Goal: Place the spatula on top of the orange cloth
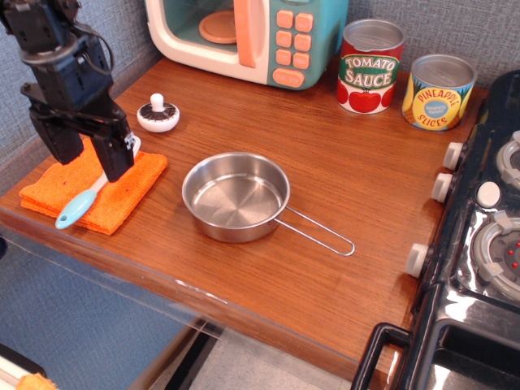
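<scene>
The cloth (85,192) lay at the table's left edge, and the spatula (81,204) rested on it, long axis slanting from the blue handle at lower left up toward the head, which was mostly hidden behind the gripper (88,158). The gripper hung just above the cloth, fingers spread and gripping nothing, the handle below its right finger. The task looked done; lifting clear seemed all that remained.

From my feed, the gripper (88,158) covers most of the spatula (79,206) head, the microwave (244,36) top is cropped, and the stove (479,244) runs offscreen right.
</scene>
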Tool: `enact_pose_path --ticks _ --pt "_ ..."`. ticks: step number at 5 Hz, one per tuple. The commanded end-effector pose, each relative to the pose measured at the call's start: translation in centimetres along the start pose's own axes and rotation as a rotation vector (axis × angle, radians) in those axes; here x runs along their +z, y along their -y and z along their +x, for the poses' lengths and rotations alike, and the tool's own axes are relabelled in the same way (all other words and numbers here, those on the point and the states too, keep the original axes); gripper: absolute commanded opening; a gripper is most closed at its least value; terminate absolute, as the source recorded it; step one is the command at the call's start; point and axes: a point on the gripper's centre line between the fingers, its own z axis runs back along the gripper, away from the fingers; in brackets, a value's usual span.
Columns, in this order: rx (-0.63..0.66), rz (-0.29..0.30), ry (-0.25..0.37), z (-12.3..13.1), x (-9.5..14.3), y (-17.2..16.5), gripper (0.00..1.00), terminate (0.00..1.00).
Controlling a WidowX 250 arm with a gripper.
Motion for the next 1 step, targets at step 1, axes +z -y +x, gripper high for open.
enact_pose_path --ticks 1 --pt "-0.006 0.026 0.041 0.73 1.55 -0.03 1.00 1.00"
